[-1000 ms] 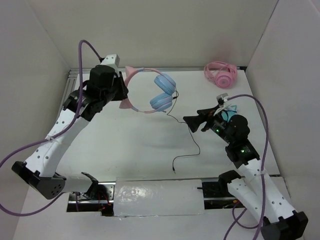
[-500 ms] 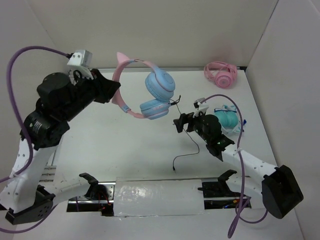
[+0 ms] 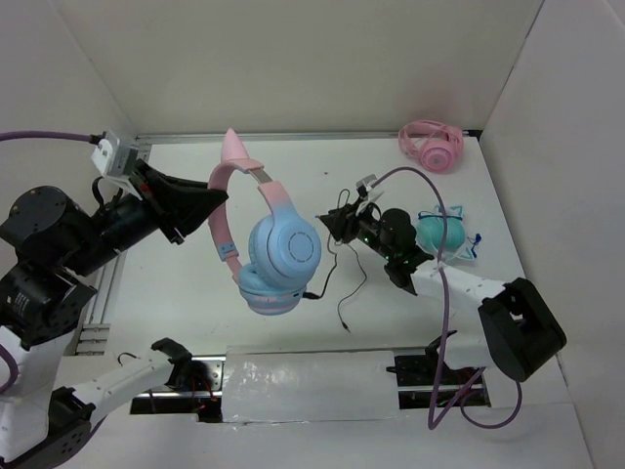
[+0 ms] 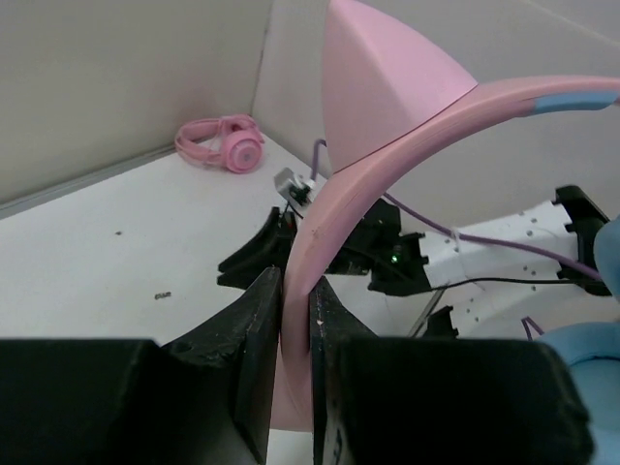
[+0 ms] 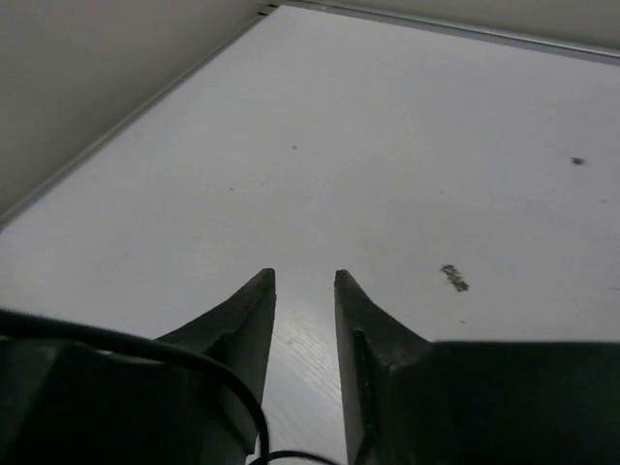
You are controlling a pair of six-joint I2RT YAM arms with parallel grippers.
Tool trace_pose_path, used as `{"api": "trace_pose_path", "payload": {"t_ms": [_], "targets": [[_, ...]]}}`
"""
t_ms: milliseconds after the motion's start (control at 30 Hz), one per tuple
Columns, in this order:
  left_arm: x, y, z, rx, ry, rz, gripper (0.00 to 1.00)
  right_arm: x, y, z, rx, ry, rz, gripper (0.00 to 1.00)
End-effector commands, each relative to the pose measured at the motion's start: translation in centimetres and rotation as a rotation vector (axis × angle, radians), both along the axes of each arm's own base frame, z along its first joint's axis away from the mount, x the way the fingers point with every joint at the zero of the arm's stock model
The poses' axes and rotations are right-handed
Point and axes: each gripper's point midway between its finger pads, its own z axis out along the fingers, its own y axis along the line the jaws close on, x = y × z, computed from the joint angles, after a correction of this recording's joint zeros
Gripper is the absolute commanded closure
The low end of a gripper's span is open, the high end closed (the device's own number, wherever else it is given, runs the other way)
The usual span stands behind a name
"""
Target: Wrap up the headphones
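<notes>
1 grasp: L fingers [image 4: 292,302] pinch headphones [image 3: 281,252] headband [image 4: 387,145] (held aloft); R fingers [image 5: 304,287] narrowly apart, empty.

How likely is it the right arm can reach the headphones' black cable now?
Probably yes. The right gripper sits close beside the cable, which drapes over that gripper from the headphones the left gripper holds up. Nothing stands between them; its jaws are slightly open and empty.

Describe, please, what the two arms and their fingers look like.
The left arm and right arm have white links and bulky black joint housings, and a purple cable trails from each. A small white box sits on the left wrist; a green light glows near the right one. The fingers are black, tapering wedges.
</notes>
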Motion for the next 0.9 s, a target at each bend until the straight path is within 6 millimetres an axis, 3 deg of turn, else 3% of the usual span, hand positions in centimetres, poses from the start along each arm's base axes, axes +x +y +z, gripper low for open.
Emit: {"api": "trace_pose_path", "payload": {"t_ms": [0,67,100,133,167,200,267,300,367,533,633,867], "targets": [[-1.2,-1.6,0.6,-0.007,-0.074,-0.124,1.0,0.5,1.8,5.1,0.072,-0.111,0.098,0.64],[-0.4,-1.8,-1.0,0.004,-0.06,-0.109,1.0,1.4,1.5,5.5,0.042,-0.077,0.079,0.81],[0.7,-1.9,-3.6,0.031,-0.017,-0.088,1.0,2.0,1.0,5.7,0.023,-0.065,0.05,0.83],[1.8,-1.7,-4.8,0.038,0.01,-0.04,1.0,3.0,-0.7,3.9,-0.04,0.025,-0.019,0.9],[2.9,-2.0,-7.5,0.069,0.066,-0.025,1.0,4.0,-1.3,5.8,-0.051,0.016,-0.055,0.93],[3.8,-2.4,-9.0,0.1,0.1,-0.019,1.0,4.7,-2.4,5.6,-0.085,0.048,-0.105,0.96],[4.7,-3.2,-11.9,0.152,0.156,-0.043,1.0,5.9,-5.2,5.8,-0.16,0.114,-0.223,0.96],[5.8,-3.9,-14.3,0.194,0.203,-0.055,1.0,6.0,-6.2,6.0,-0.191,0.124,-0.259,0.96],[6.5,-4.8,-16.5,0.239,0.237,-0.071,1.0,6.2,-8.5,7.0,-0.254,0.147,-0.346,0.96],[8.9,-6.8,-21.9,0.404,0.314,0.014,1.0,5.7,-11.4,9.0,-0.42,0.206,-0.428,0.96],[10.0,-7.0,-24.3,0.504,0.368,0.106,1.0,5.3,-12.0,10.4,-0.474,0.203,-0.44,0.96],[12.2,-6.7,-29.2,0.65,0.531,0.28,1.0,3.4,-10.4,11.9,-0.584,0.225,-0.473,0.95]]}}
